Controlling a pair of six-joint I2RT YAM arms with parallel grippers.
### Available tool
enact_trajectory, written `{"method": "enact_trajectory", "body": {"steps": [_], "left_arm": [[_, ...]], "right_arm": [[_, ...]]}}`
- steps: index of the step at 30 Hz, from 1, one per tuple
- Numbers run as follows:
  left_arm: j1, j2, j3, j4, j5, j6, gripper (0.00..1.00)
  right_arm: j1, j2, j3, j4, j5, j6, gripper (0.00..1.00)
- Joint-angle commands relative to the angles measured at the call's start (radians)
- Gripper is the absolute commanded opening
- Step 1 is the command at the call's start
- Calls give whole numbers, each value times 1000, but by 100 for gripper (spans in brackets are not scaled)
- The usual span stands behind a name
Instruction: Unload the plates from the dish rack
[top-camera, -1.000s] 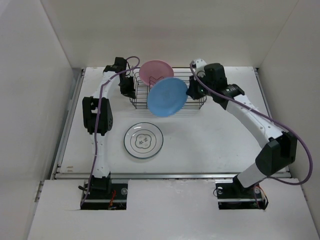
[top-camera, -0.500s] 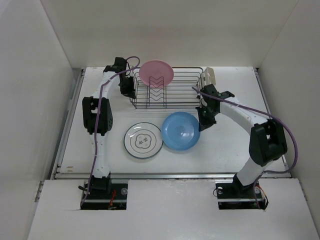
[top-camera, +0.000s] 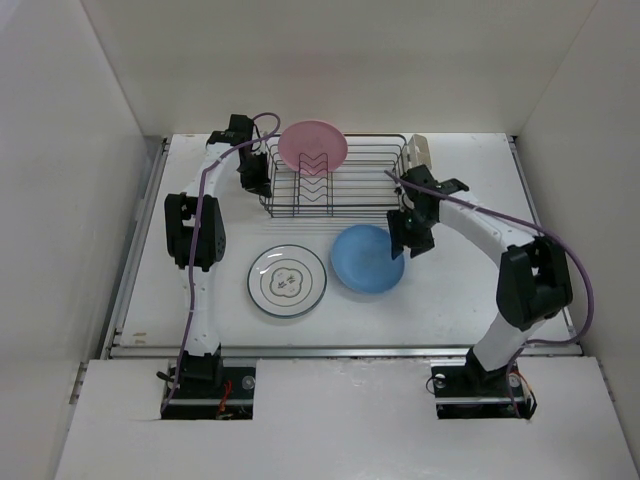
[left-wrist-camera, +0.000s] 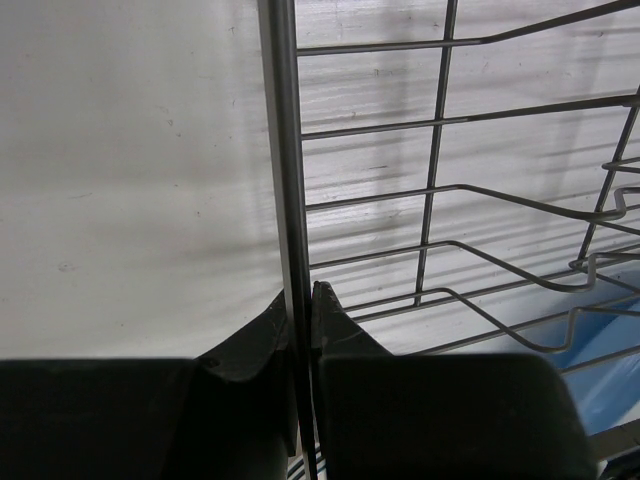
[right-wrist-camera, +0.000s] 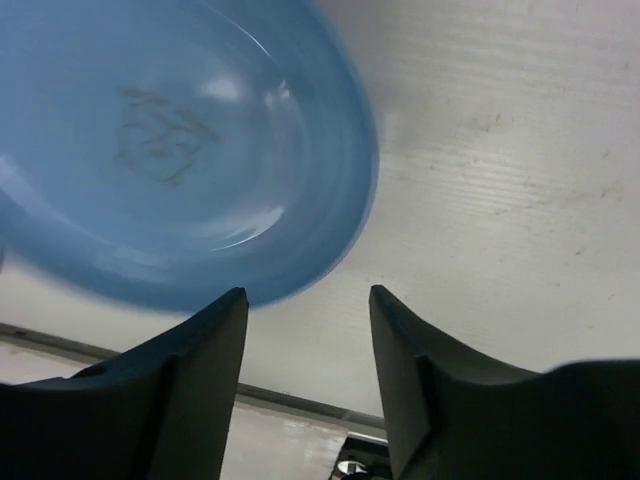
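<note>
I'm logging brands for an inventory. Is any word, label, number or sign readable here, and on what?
No readable text anywhere.
Plain blue round plate: faint mark at its centre, too blurred to read.
White round plate with dark flower outline: a drawing, no letters.
Black wire dish rack: no label visible.

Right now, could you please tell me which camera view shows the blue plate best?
The top external view: the whole blue plate lies on the table. The right wrist shows only part of it, close and blurred; the left wrist shows just a blue sliver behind the dish rack wires.
</note>
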Motion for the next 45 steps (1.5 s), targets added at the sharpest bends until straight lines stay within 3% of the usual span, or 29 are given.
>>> {"method": "enact_trajectory", "body": {"steps": [1,6,9,17,20,26,28,30,31,33,38,45], "left_arm": [[-17,0,-22,4,1,20,0],[-17,0,-3,4,-9,44,0],[-17,0,7,-6,-21,67,0],[-17,9,36,-25,-30,77,0],[-17,18,61,-25,-30,77,0],[-26,61,81,-34,-19,87,0],[-26,61,81,-34,-7,87,0],[-26,61,81,-34,-7,87,0],[-26,70,81,-34,2,87,0],[-26,71,81,-34,11,87,0],[-26,71,60,-5,21,34,0],[-26,61,50,-5,5,21,0]], "right_arm": [[1,-142,122,50,-56,-60,59],[10,-111,279,303,-32,-117,66],[10,46,402,418,-18,-153,66],[29,554,937,608,-44,-153,66],[39,651,1037,680,6,-140,67],[39,783,1068,923,143,-14,71],[39,801,1091,944,169,-5,60],[39,802,1091,954,169,-5,34],[39,776,1070,954,159,-5,13],[39,739,1022,995,158,-34,3],[49,621,870,1115,287,-89,0],[49,588,985,1171,336,-120,0]]}}
